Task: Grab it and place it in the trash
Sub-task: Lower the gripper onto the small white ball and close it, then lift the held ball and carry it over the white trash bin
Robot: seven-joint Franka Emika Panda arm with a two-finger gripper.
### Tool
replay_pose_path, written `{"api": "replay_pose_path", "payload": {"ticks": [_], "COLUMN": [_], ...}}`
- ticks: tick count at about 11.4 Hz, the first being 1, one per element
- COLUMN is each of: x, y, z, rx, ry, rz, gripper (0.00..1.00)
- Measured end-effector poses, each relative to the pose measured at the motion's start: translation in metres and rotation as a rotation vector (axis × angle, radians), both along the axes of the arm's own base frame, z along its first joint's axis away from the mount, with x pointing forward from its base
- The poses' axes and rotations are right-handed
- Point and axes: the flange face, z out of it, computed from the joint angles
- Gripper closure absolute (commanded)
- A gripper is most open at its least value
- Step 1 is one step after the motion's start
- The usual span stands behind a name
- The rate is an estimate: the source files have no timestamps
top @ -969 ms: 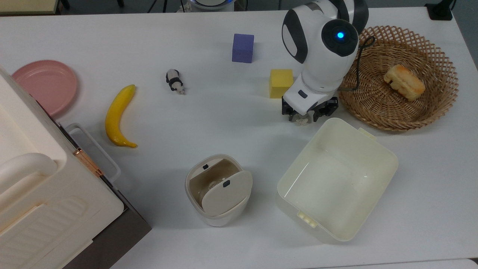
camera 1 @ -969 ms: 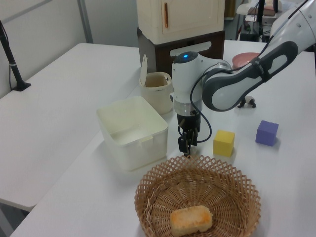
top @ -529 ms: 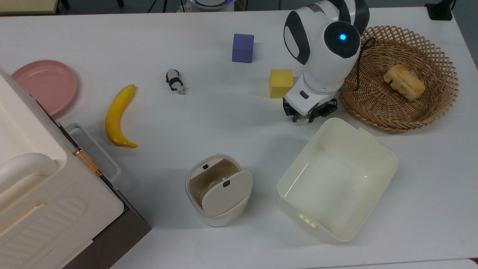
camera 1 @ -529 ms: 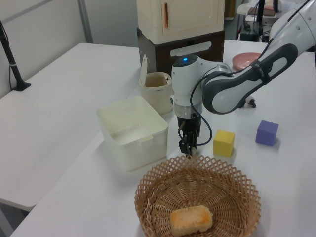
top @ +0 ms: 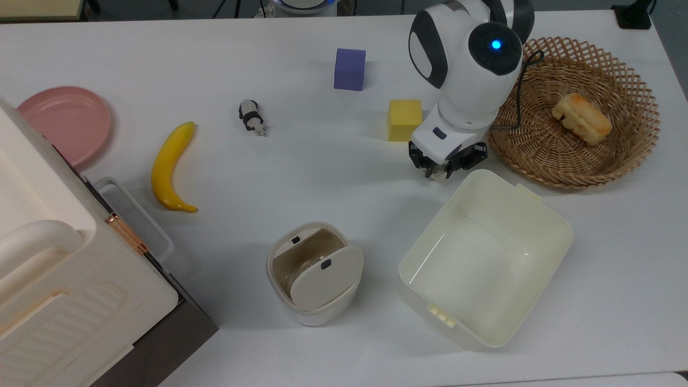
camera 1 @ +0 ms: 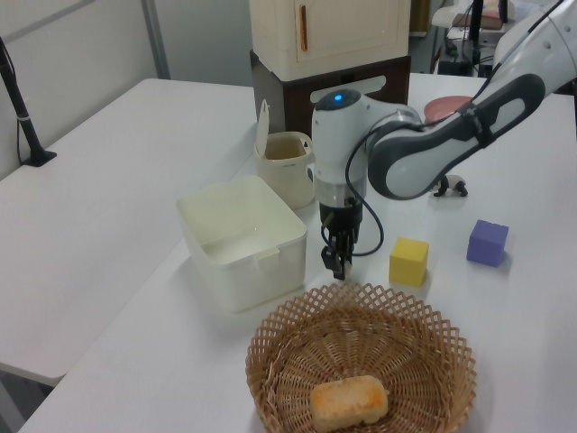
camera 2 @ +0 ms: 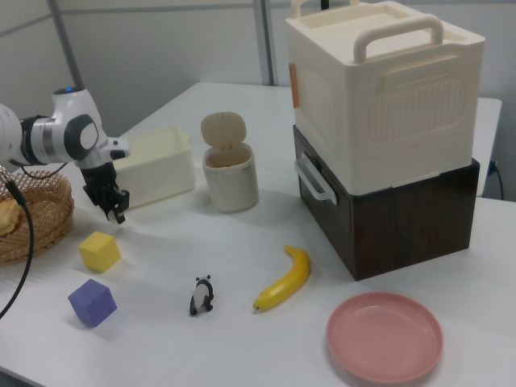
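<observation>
The small crumpled off-white paper wad (top: 439, 173) sits pinched between the black fingers of my gripper (top: 441, 170), which is shut on it just off the white table. This spot lies between the yellow cube (top: 404, 119) and the cream tub (top: 539, 205). In the left view the gripper (camera 1: 337, 267) hangs slightly above the tabletop, behind the wicker basket (camera 1: 361, 296). The right view has the gripper (camera 2: 117, 213) above the yellow cube (camera 2: 100, 251). The trash (top: 317, 318), a small white bin, stands at the top view's lower middle with its beige lid (top: 325, 277) swung open.
A wicker basket (top: 564, 180) holding a bread piece (top: 581, 118) is to the top view's right of the arm. A purple cube (top: 349, 69), panda figurine (top: 251, 117), banana (top: 169, 166) and pink plate (top: 67, 121) lie leftward. A tall cream box on a dark cabinet (top: 54, 269) fills the lower left.
The fingers closed in on the paper wad, then the gripper rose a little off the table with it. Nothing else moved.
</observation>
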Motion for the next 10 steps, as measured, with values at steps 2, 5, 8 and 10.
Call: {"api": "replay_pose_path", "payload": {"ticks": [2, 5, 8, 10], "x": [0.003, 0.005, 0.014, 0.025], "y": [-0.008, -0.039, -0.068, -0.088], "z": [0.030, 0.081, 0.120, 0.133], "rx": [0.013, 0.018, 0.025, 0.009], "ry": [-0.035, -0.047, -0.072, -0.102], "rz": [0.006, 0.026, 0.035, 0.058], "gripper": [0.64, 0.64, 0.65, 0.65]}}
